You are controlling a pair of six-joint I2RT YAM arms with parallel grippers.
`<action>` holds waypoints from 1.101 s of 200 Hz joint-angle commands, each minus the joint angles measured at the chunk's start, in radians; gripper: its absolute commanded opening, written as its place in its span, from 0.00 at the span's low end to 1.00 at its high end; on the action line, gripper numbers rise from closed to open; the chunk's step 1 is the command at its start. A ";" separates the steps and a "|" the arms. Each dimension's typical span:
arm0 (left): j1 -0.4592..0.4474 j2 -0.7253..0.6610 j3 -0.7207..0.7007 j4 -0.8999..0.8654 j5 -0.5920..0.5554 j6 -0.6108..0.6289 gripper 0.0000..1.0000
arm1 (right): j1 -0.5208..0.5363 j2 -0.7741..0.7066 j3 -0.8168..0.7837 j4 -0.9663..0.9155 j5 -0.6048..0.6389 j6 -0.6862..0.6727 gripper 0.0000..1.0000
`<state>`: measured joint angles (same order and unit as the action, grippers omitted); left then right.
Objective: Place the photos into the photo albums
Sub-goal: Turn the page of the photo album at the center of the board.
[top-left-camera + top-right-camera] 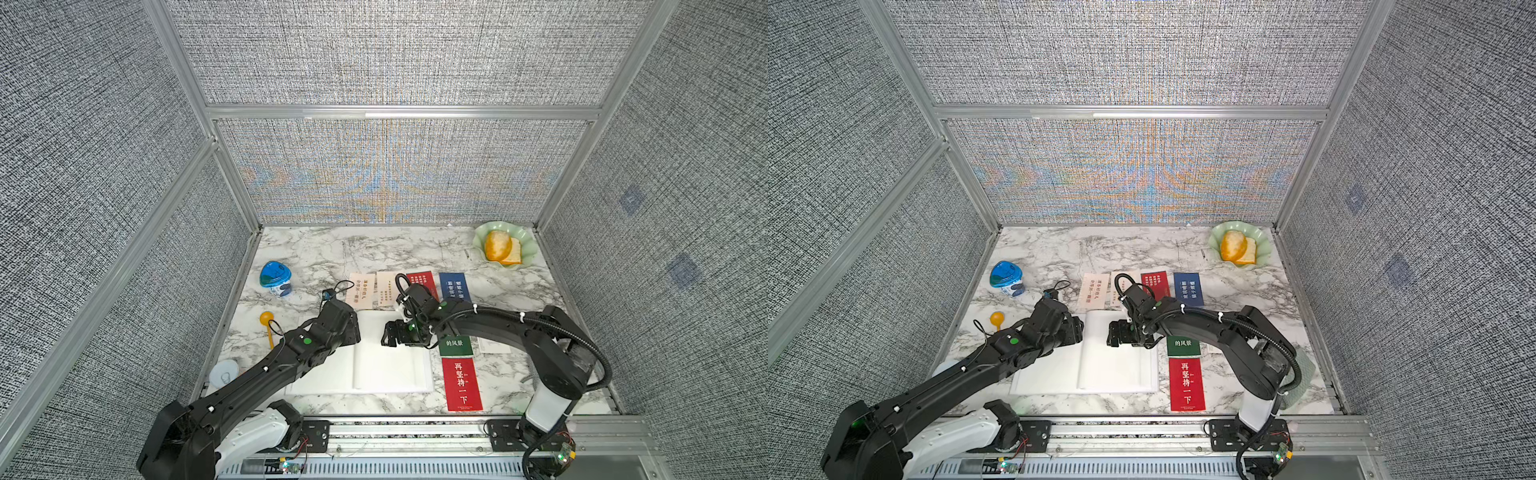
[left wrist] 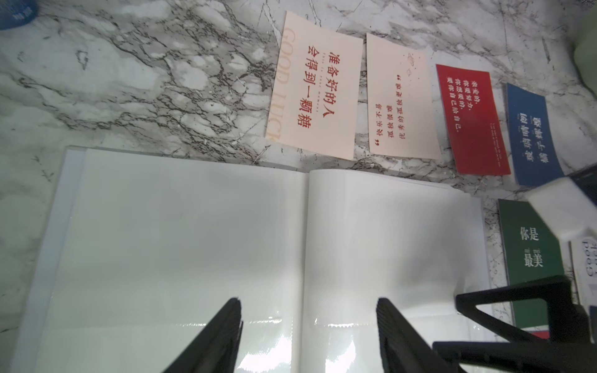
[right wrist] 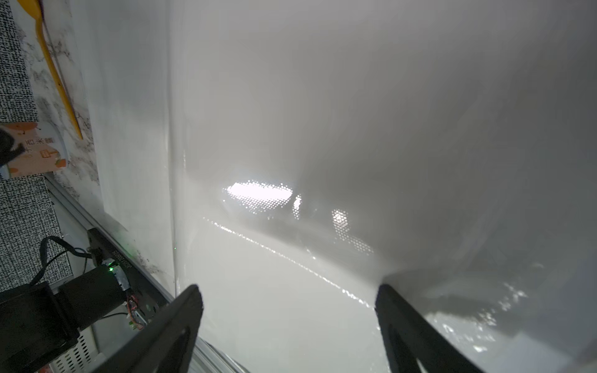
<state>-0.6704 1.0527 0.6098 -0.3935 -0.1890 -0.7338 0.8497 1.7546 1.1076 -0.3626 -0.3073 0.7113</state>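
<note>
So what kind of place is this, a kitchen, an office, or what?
Probably a robot test cell: grey textured panels in an aluminium frame wall in a marble-look table, and a left arm and right arm are mounted on a rail along its front edge.

The open album lies mid-tabletop, near the front edge; a row of four cards lies just behind it; right of the album, a rear card lies behind a front card; a cup stands at the left, a spoon before it; a dish sits in the back right corner.
</note>
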 commanded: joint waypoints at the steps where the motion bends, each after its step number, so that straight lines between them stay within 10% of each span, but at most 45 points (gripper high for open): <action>1: 0.002 0.005 -0.026 0.029 0.013 -0.004 0.68 | -0.002 -0.002 -0.001 -0.034 0.042 -0.008 0.87; 78: 0.004 0.062 -0.001 0.003 -0.005 0.018 0.68 | 0.026 0.066 0.029 0.009 -0.009 0.001 0.87; 220: 0.052 -0.311 0.028 -0.174 -0.294 0.049 0.68 | 0.126 0.283 0.413 0.007 -0.181 -0.019 0.87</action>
<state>-0.6281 0.7586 0.6186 -0.5175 -0.4286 -0.7101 0.9699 1.9942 1.4799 -0.3611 -0.4149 0.6815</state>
